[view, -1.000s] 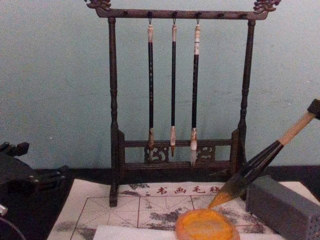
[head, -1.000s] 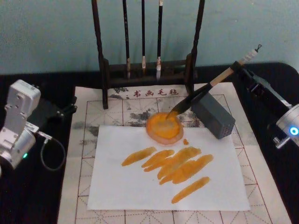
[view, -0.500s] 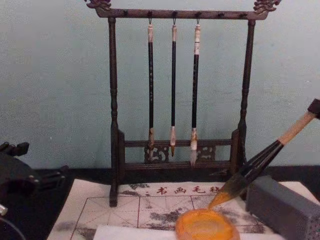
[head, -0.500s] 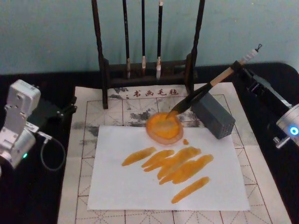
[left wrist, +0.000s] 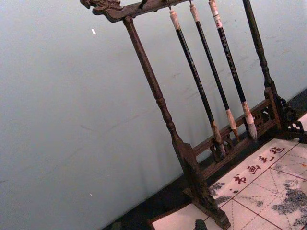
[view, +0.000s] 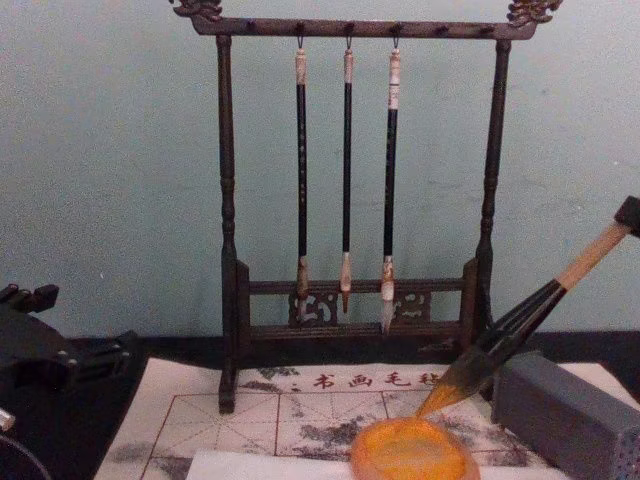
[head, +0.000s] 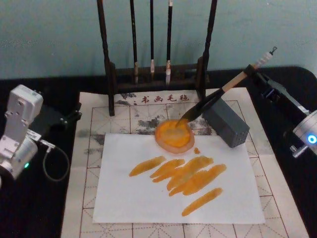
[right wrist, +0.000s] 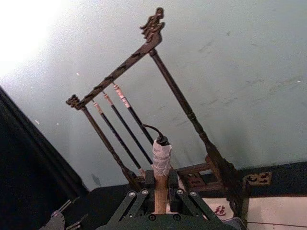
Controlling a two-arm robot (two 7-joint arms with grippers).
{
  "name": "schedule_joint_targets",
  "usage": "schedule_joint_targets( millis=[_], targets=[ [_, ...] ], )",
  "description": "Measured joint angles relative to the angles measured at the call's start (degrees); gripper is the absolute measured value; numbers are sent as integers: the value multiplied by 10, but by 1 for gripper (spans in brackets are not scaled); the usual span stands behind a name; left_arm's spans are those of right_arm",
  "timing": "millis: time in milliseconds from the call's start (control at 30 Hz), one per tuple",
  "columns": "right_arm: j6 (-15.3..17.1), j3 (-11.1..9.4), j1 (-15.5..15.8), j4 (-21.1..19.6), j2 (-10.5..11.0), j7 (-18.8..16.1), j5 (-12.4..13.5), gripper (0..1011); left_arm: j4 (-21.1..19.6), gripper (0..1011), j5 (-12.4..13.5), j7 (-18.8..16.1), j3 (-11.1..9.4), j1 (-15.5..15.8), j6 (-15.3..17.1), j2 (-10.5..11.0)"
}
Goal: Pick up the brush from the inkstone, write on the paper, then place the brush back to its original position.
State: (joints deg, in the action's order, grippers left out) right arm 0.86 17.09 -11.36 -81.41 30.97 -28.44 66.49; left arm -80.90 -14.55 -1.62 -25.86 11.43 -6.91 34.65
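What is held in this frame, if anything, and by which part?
The right claw grips the brush on its tan handle, just below the white-wrapped end. The left claw sits idle at the left, with nothing in it.

Brush [head: 218,93] tip apparently on orange inkstone [head: 174,136]

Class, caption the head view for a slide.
Right gripper holds the brush, tip at the orange dish by the streaked paper; left gripper parked aside.

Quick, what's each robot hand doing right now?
Left gripper: open and empty; parked on the left.
Right gripper: jaws shut on the brush near its handle end.
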Motion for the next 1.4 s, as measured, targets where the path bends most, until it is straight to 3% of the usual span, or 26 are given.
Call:
schedule_joint_targets(
  millis=[533,933,1400],
  targets=[
    [13,22,-5,-26,12,-38,-3,181,0,1001,0,0,0,0,0,0],
    [44,70,-27,-42,19,-69,2,181,0,1001,0,0,0,0,0,0],
    [76,116,-30,-75,58,-83,-1,181,0,1001,0,0,0,0,0,0]
  ],
)
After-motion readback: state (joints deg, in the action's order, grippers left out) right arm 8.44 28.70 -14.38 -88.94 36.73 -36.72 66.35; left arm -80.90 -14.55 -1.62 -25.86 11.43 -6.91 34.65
